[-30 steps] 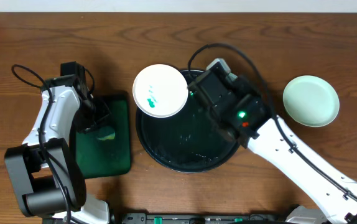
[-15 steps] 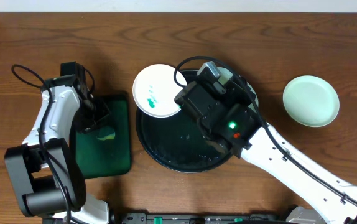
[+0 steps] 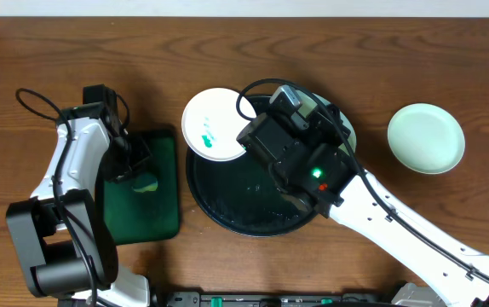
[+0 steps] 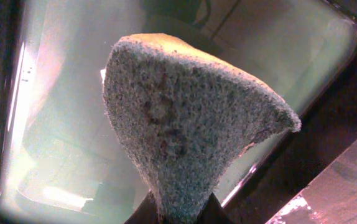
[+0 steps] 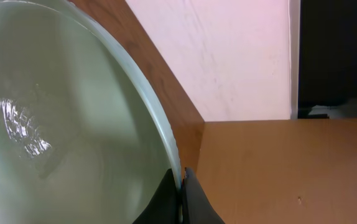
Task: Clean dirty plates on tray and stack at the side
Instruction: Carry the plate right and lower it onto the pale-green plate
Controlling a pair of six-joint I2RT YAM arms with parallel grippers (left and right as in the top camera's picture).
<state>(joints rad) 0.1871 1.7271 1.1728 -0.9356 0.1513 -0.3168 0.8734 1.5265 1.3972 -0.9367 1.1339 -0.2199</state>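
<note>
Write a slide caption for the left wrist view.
Left gripper pinches a curled sponge by its lower end, glossy green tray behind it.

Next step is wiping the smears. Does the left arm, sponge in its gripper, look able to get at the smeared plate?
Probably yes. The smeared plate lies face up close beside the left gripper, with nothing standing between them; the right arm overlaps only its far edge.
</note>
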